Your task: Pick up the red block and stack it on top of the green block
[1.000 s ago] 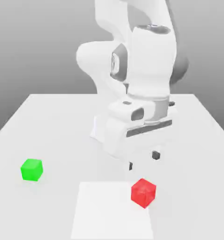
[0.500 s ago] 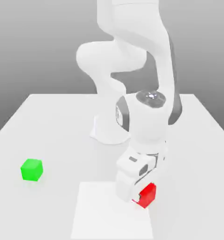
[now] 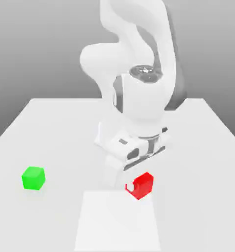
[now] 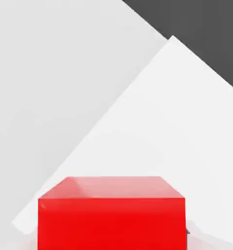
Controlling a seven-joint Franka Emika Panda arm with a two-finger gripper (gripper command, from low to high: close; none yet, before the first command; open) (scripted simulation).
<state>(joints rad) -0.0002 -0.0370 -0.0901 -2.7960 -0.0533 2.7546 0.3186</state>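
Clamped on the red block (image 3: 141, 185), gripper (image 3: 134, 186) narrow, block caught between the fingers and apparently hanging clear of the table (image 3: 208, 147), over the paler square patch (image 3: 117, 226) near the front edge. In the hand view, red block (image 4: 111, 215) close under the camera, faces square to it, table surface well below.

Green block (image 3: 33, 178) resting flat on the table, well apart from the red one, at about 9 o'clock from it in the exterior view, slightly farther back.

Step in hand, by judgement: carry across to the green block. To do well: hold the grip firm, no loosening in transit; gain enough height first so the red block's underside passes above the green block's top; travel toward 9 o'clock, stop centred over green, faces aligned, then lower gently until contact before opening. Release too high or off-centre likely to tip or slide the stack.

Room for moving: open tabletop between the two blocks, nothing in the path. Green block near the table's 9 o'clock edge, so little margin for a nudge in that direction. Arm base behind, at 12 o'clock, out of the travel line.
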